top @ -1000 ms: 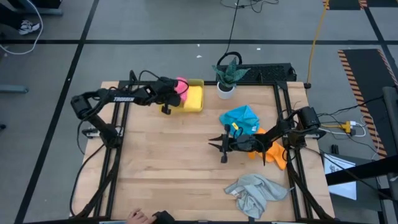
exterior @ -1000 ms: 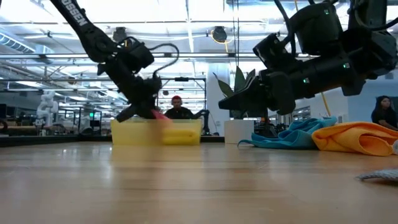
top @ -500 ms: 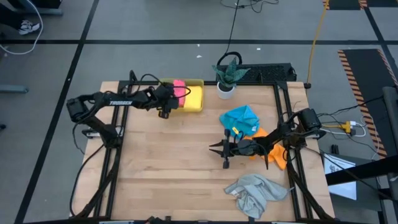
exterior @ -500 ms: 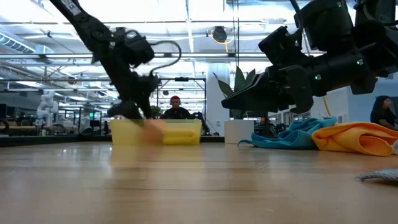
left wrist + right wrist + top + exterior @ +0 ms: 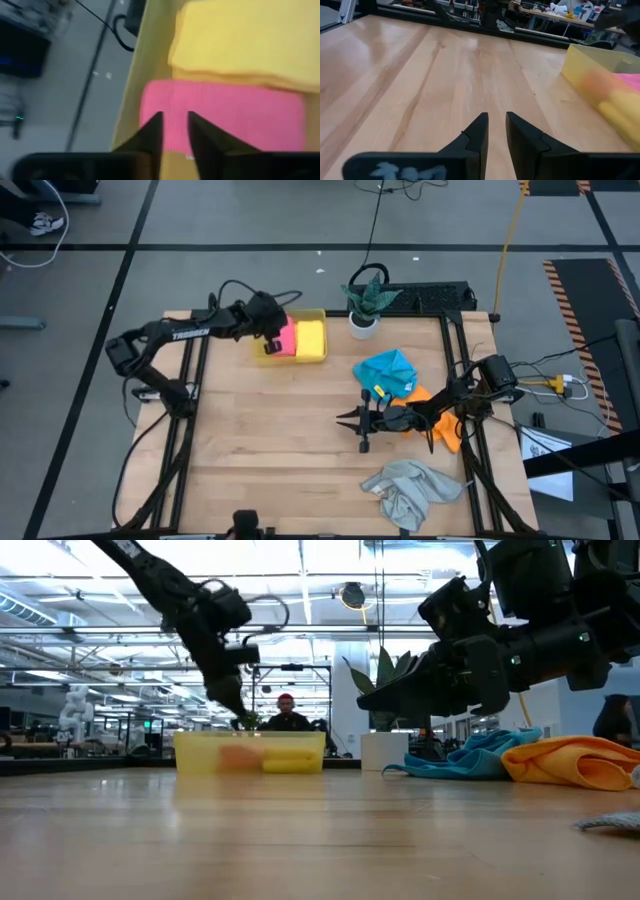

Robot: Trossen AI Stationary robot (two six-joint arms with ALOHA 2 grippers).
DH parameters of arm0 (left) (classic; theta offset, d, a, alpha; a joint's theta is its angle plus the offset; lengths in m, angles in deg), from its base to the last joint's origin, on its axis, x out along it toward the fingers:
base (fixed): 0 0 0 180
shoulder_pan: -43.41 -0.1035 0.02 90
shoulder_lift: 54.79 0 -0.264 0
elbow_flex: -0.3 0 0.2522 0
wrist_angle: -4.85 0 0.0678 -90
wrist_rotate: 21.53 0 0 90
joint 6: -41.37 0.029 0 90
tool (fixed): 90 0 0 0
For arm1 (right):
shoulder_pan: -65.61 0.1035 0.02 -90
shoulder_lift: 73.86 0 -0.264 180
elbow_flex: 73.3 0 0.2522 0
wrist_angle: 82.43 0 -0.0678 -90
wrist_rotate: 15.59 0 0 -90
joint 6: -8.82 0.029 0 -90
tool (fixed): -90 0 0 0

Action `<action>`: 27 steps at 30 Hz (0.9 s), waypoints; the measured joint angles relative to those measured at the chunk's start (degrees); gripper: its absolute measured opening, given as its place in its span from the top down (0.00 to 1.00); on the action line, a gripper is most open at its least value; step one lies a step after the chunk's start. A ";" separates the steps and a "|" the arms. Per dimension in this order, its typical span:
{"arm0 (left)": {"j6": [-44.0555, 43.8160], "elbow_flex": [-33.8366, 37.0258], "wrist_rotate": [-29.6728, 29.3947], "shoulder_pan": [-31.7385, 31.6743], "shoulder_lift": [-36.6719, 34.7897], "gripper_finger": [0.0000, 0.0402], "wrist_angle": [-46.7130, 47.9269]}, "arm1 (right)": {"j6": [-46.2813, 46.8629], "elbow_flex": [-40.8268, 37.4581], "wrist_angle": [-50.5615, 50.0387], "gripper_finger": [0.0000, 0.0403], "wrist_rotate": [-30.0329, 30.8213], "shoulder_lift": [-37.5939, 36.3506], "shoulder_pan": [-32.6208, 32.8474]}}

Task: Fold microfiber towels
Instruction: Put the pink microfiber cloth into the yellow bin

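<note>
A folded pink towel [image 5: 287, 338] lies flat in the translucent yellow tray [image 5: 262, 352] at the far left, beside a folded yellow towel [image 5: 313, 338]; both also show in the left wrist view, the pink towel [image 5: 225, 117] and the yellow one [image 5: 245, 40]. My left gripper [image 5: 271, 332] hovers just above the pink towel's edge with its fingers a little apart and nothing between them. My right gripper [image 5: 343, 418] is slightly open and empty above the table's middle, pointing left. A crumpled blue towel [image 5: 388, 370], an orange towel [image 5: 443, 430] and a grey towel [image 5: 410, 488] lie on the table's right side.
A potted plant in a white pot [image 5: 364, 308] stands at the far edge, right of the tray. Bare wood [image 5: 270, 440] stretches across the table's left and near middle. Rails of the dark frame [image 5: 180, 440] run along both sides.
My left gripper has carried the pink towel down into the tray, then risen off it. The towel now lies flat in the tray next to the yellow one, apart from the gripper.
</note>
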 joint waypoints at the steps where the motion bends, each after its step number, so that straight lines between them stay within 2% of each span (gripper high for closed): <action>1: -0.04 0.00 1.67 -0.93 0.91 0.86 0.19 | 0.00 0.00 0.00 0.86 -0.02 0.01 0.07; 4: -0.17 0.02 4.81 -2.45 4.06 0.97 -0.44 | 0.58 0.00 -0.02 0.86 -0.04 0.00 0.09; 11: 0.22 0.02 4.87 -1.05 12.04 0.95 -8.43 | 1.29 0.00 -0.04 0.86 -0.02 0.00 0.09; 15: 0.13 0.04 4.89 0.30 14.89 0.98 -12.65 | 1.30 0.00 -0.04 0.86 -0.02 0.00 0.09; 20: -0.01 0.04 3.20 2.84 13.54 0.97 -14.52 | 1.31 0.00 -0.16 0.86 -0.02 0.00 0.09; 27: -1.17 0.04 -2.83 6.40 5.04 0.98 -11.55 | 2.70 0.00 -0.81 0.86 -0.02 0.00 0.75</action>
